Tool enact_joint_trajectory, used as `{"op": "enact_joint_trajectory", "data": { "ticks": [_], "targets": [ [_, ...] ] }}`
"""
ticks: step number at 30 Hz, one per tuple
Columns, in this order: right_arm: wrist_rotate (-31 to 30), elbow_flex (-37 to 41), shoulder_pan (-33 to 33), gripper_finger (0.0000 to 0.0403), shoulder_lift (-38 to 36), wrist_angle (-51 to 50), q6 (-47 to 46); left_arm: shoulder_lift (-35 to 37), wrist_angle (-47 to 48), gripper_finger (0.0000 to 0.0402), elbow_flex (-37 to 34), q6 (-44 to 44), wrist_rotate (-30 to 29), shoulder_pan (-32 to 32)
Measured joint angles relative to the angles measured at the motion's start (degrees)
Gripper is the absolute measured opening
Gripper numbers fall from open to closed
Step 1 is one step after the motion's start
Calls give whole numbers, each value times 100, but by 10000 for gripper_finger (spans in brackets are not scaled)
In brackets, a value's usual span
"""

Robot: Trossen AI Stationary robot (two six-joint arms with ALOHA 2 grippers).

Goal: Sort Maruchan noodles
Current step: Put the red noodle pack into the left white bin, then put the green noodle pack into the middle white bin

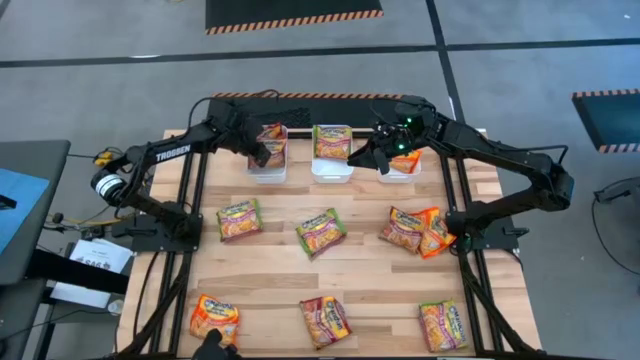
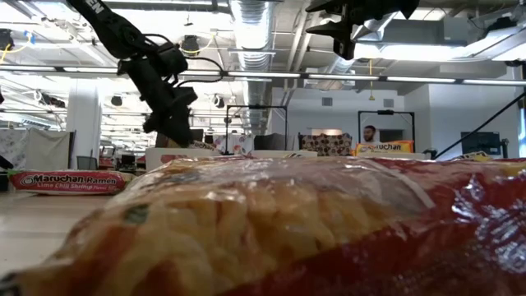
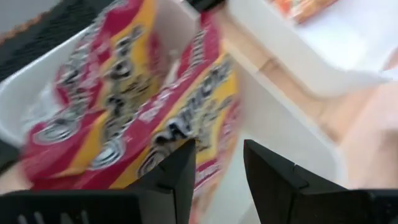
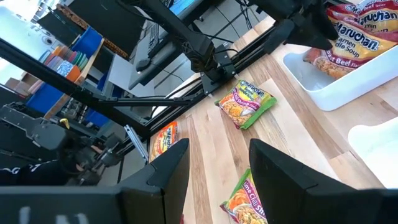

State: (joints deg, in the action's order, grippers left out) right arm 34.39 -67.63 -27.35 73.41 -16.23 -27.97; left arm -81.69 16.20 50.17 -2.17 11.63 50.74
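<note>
Just ahead of the left jaws (image 3: 214, 168), parted and empty, red noodle packets (image 3: 124, 106) lay in their bin (image 3: 280, 124); right jaws (image 4: 217, 168) gaped empty. Dropping-off looked finished; fetching another counter (image 1: 370, 275) packet seemed next.

Bright overhead light; left wrist view motion-blurred; low view foreground unfocused.

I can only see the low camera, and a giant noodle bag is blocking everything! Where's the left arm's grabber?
Observer: The left gripper hovers over the left white rectangular plastic bin, fingers open.
Operator: What's in that bin?
Observer: Red-edged crinkly yellow Maruchan noodle packets.
Operator: And the other arm?
Observer: The right gripper is open and empty by the right white bin.
Operator: How many are left to sort?
Observer: Seven loose packets lie on the wooden table.
</note>
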Motion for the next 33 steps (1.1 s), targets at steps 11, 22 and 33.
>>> {"op": "enact_joint_trajectory", "data": {
  "ticks": [11,22,33],
  "targets": [
    [2,2,0,192,0,0,14,2,387,121,1006,-326,907,-25],
    [-84,2,-2,192,0,40,450,7,1651,121,3051,-640,1716,-684],
    [-592,2,239,192,0,114,1327,352,2258,121,4470,-966,1766,-1696]
  ]
}}
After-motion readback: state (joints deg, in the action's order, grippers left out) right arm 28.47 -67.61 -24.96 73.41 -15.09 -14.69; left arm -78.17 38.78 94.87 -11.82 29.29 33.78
